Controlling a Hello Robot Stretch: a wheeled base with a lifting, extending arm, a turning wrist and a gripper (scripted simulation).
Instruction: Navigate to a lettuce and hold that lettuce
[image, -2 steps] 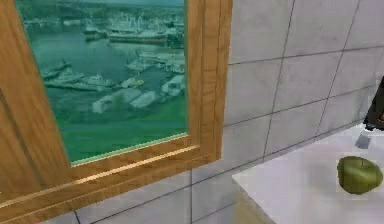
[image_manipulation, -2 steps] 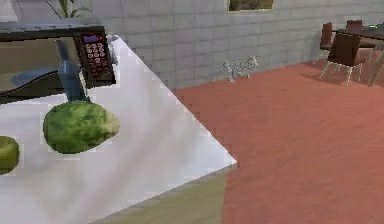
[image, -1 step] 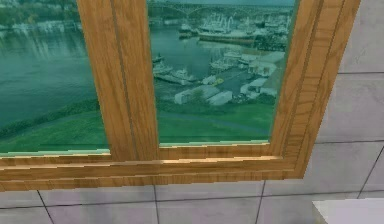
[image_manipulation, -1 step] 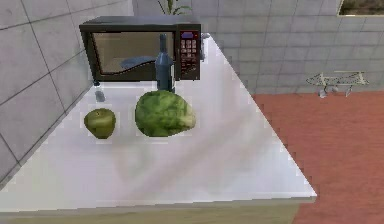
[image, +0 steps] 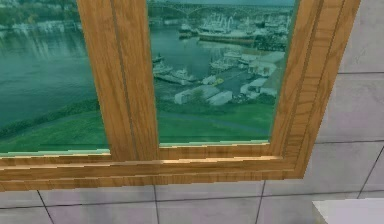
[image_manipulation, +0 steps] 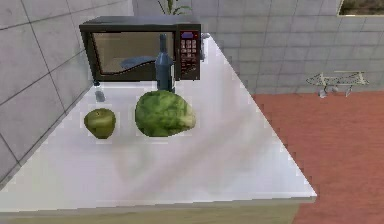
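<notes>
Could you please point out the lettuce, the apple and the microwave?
lettuce (image_manipulation: 164, 113), arm side view, middle of the head.
apple (image_manipulation: 99, 122), arm side view, its middle.
microwave (image_manipulation: 125, 52), arm side view, door glass.

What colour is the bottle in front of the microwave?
Dark blue. The bottle shows best in the arm side view, standing against the microwave.
</notes>
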